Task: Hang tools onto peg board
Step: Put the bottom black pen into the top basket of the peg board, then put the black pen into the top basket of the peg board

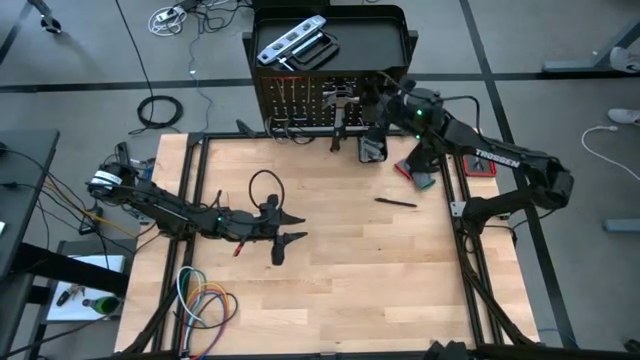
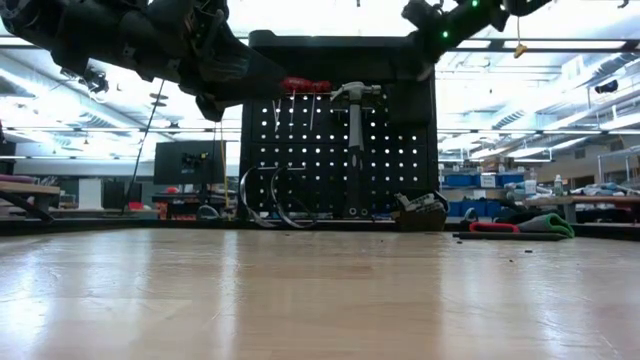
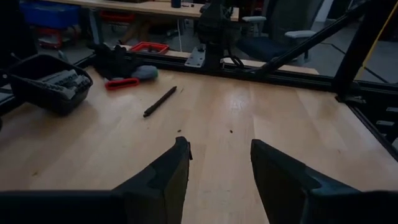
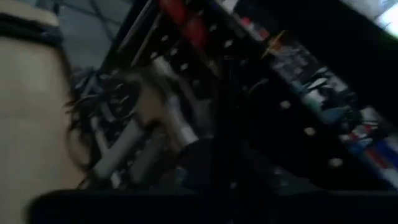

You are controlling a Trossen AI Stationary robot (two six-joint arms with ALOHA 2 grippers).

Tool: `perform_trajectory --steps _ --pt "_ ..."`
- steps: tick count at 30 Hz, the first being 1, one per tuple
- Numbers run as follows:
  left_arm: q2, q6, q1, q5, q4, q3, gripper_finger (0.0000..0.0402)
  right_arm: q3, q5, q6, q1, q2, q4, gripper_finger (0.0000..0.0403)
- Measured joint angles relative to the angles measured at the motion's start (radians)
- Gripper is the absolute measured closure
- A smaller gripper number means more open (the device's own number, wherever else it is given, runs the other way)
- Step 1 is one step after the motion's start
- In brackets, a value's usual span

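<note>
My right claw (image 1: 372, 100) is up against the face of the peg board (image 1: 300, 100), near its right end at the far edge of the worktop (image 1: 340, 260); whether its fingers are apart or together I cannot tell, for my right wrist view is a dark smear of holes and pale metal; a hammer (image 2: 354, 120) hangs on the board, head up and handle down, with red handles (image 2: 305, 86) of screwdrivers hung just to its left; a silver level (image 1: 292, 43) lies in the tray on top of the stand; a thin dark screwdriver (image 1: 396, 202) lies flat on the bare wood, well apart from the board, and in my left wrist view it shows again (image 3: 160, 101); a small black box (image 1: 374, 148) sits just in front of the board beneath my right arm; my left claw (image 1: 290, 226) hangs over the middle of the worktop, fingers (image 3: 163, 177) part way open and holding nothing; coiled coloured cables (image 1: 205, 300) lie at the near left corner.
</note>
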Motion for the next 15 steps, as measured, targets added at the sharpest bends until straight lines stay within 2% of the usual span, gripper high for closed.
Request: perform_trajectory --steps 4,8,11,15 --pt "0.0 0.0 0.0 0.001 -0.001 0.0 0.023 0.0 -0.015 0.048 -0.003 -0.005 -0.011 0.0224" --pt "0.0 0.0 0.0 0.001 -0.001 0.0 0.023 0.015 0.102 0.048 -0.001 -0.015 -0.046 0.0139" --pt "0.0 -0.002 0.0 0.003 -0.002 0.0 0.023 0.04 0.153 0.071 0.043 -0.05 -0.098 0.0101" --pt "0.0 -0.004 0.0 0.003 -0.005 0.0 0.023 0.071 0.164 0.126 0.157 -0.138 -0.154 0.0085"
